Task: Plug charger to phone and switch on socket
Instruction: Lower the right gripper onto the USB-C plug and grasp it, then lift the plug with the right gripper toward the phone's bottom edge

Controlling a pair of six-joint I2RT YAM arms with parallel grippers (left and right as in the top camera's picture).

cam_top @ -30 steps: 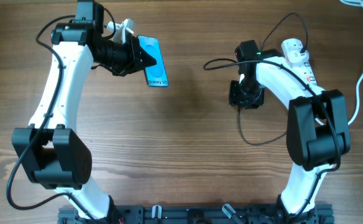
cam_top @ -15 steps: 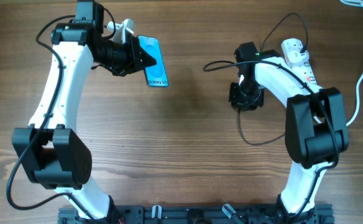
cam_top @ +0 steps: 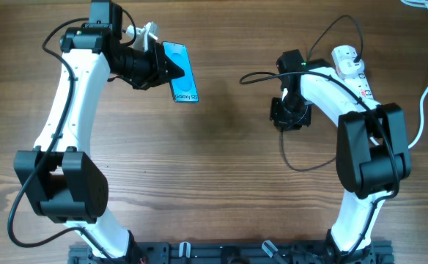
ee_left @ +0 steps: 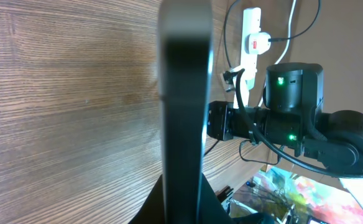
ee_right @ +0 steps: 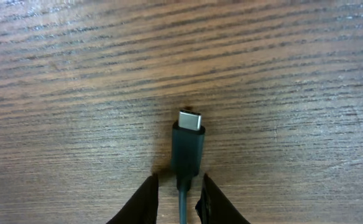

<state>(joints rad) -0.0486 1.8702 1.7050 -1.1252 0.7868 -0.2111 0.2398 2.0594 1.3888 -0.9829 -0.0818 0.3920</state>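
One black USB-C charger plug [ee_right: 188, 149] lies flat, right end effector [ee_right: 180, 182] slightly parted astride its cable [ee_right: 181, 205]; left end effector [cam_top: 171, 70] grips the turquoise phone [cam_top: 185, 82].

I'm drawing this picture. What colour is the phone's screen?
Bright turquoise blue. The phone shows best in the overhead view.

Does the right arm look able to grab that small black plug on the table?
Probably yes: the right gripper straddles the charger cable just behind the plug, with nothing in the way.
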